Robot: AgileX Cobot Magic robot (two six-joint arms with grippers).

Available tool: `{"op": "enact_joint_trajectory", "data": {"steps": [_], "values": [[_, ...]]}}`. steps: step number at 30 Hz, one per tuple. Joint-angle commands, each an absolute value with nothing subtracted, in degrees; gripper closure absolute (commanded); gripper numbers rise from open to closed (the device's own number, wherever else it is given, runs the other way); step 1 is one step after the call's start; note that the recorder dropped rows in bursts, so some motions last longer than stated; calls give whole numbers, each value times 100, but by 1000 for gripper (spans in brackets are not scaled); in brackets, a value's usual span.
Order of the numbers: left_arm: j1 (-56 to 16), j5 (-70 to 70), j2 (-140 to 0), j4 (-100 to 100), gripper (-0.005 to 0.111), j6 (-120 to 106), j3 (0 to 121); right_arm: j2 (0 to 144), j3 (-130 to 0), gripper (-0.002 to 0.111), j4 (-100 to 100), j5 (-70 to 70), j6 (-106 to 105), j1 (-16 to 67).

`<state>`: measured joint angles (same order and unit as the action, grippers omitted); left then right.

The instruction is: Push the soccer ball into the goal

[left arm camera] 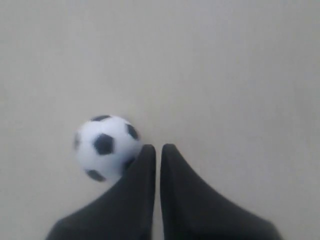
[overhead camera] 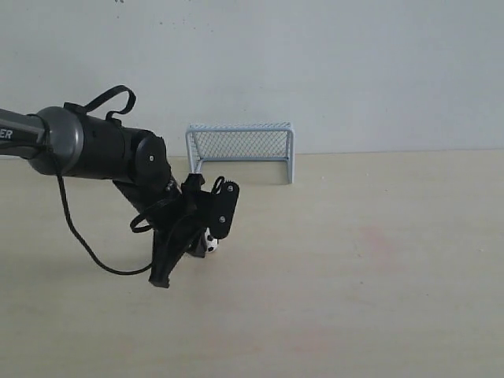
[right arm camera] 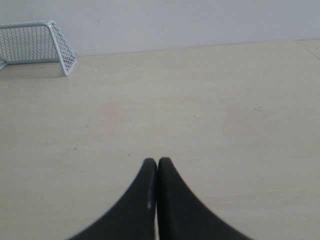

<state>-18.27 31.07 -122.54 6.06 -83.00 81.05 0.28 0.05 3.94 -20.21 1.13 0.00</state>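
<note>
Resting on the table point(overhead camera: 378, 260), the ball point(left arm camera: 106, 147) is found against the outer side of one finger point(left arm camera: 142, 170) of the left claw point(left arm camera: 156, 147) — touched there, not gripped. The claw's two fingers are drawn almost together, only a thin slit is left between them, and nothing is held in it. In the exterior view the ball point(overhead camera: 211, 243) is partly hidden behind the claw's black body, which is tilted down toward the tabletop at the end of the left arm point(overhead camera: 102, 146); a black cable point(overhead camera: 79, 236) is looped beneath it. The goal point(overhead camera: 240, 146) is set farther back, well apart from the ball, with its open mouth turned toward it and its back near the wall point(overhead camera: 331, 63). The ball is lined up with the left part of that mouth, and only bare tabletop is seen between them. The right claw point(right arm camera: 157, 161) is shown only by its own camera — its fingers are pressed together, empty, above bare table, with the goal point(right arm camera: 35, 42) far off. The table is pale and wood-toned, marked by a faint pinkish patch; the wall is plain light grey.
</note>
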Motion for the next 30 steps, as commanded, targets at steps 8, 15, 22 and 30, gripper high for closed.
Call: {"op": "enact_joint_trajectory", "data": {"steps": [8,15,22,30], "values": [[-1852,-558,-11490,158,102,-6473,8134,0,0,108,385,-2001,118,4],[-1801,47,-9723,869,102,-6473,7247,0,0,108,385,-2001,118,4],[-1560,-151,-6897,1480,102,-5662,4292,0,0,108,385,-2001,118,4],[-1560,747,-4232,2565,102,-5448,2997,0,0,108,385,-2001,118,4]]}}
